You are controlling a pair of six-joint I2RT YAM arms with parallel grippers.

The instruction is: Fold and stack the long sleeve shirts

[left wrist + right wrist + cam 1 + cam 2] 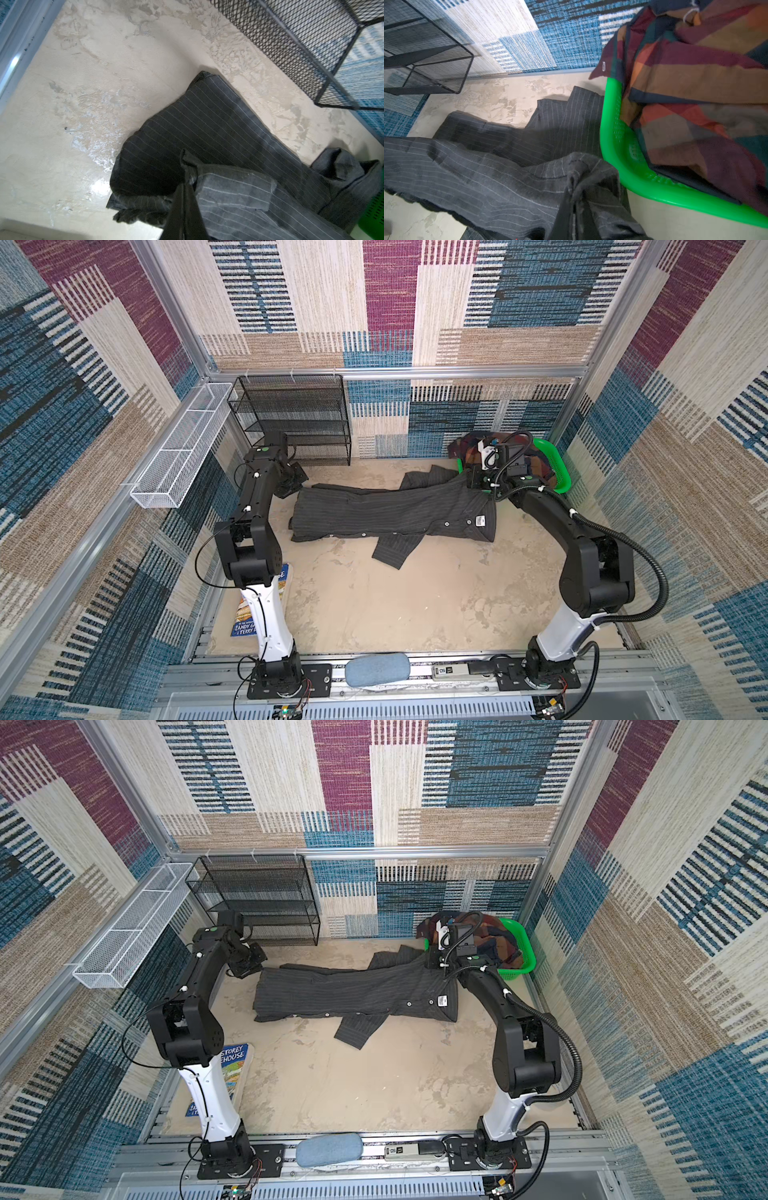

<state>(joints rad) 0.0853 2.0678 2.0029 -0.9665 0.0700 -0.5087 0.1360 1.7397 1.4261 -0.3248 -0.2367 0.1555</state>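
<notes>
The charcoal pinstriped long sleeve shirt (395,510) (357,990) lies spread across the table, collar end to the right, one sleeve trailing toward the front. My left gripper (293,486) (186,185) is shut on the cloth at the shirt's far left corner (207,128). At the far right shoulder edge, next to the green basket (559,472) (612,124), my right gripper (478,481) (575,193) is pinched shut on a bunch of the same fabric (488,176). The plaid long sleeve shirt (498,944) (695,83) lies crumpled in that basket, spilling over its rim.
A black mesh shelf (299,418) stands at the back left, close to my left gripper. A white wire basket (178,452) hangs on the left wall. A book (245,614) lies by the left arm's base, and a blue-grey pad (376,668) sits on the front rail.
</notes>
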